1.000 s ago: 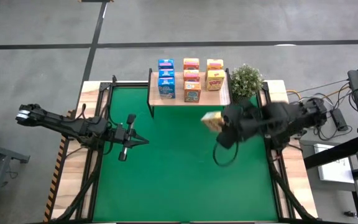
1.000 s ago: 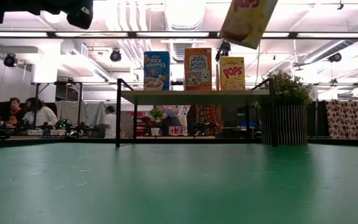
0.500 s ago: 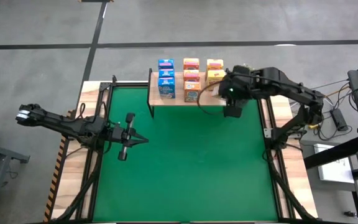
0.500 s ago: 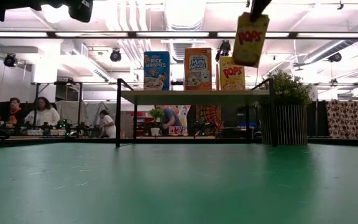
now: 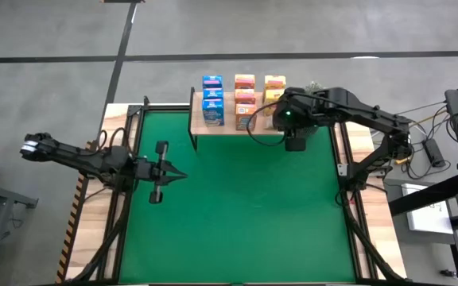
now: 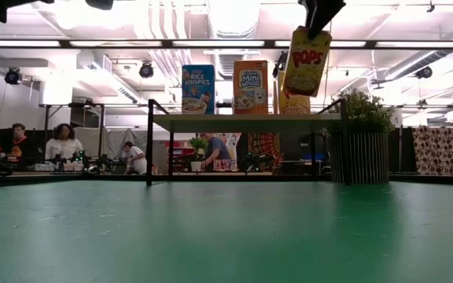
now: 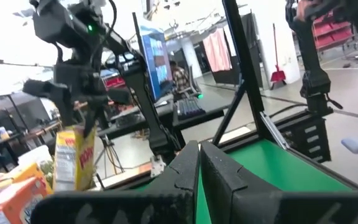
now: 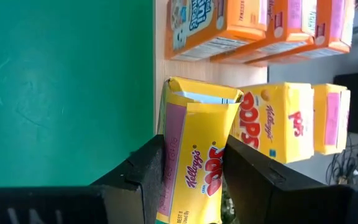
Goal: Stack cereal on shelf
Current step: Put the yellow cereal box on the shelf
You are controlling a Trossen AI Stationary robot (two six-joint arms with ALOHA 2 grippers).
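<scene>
Counting the cereal, you see three blue boxes (image 5: 212, 99) and three orange-red boxes (image 5: 245, 99) in rows on the shelf (image 5: 199, 127), with probably two yellow boxes (image 8: 278, 121) in the third row, partly hidden from above. The right gripper (image 8: 191, 165) clamps a third yellow box (image 6: 307, 61) just above the shelf's front edge. The left gripper (image 5: 170, 167) hangs closed and empty over the green mat (image 5: 237, 214).

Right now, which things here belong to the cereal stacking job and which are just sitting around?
Job: held yellow cereal box in the right gripper; blue boxes, orange boxes, yellow boxes; shelf.
Not job: potted plant; idle left gripper.
</scene>
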